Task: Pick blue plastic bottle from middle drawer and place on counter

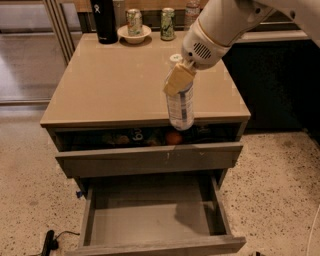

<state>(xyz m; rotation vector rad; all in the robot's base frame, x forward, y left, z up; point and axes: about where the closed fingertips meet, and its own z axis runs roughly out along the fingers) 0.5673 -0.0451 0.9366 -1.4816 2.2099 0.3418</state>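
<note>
My gripper (179, 75) is shut on the blue plastic bottle (180, 104), a clear bottle with a white cap and a pale label. It holds the bottle upright in the air, its cap at the top. The bottle hangs over the front right edge of the tan counter (115, 85), above the drawers. The middle drawer (155, 215) stands pulled out wide below, with a bare grey floor.
The upper drawer (150, 157) is pulled out a little, with oranges and cans inside. At the counter's back stand a black flask (103, 21), a bowl with a can (134, 26), a second can (167, 24) and a ribbed clear bottle (191, 12).
</note>
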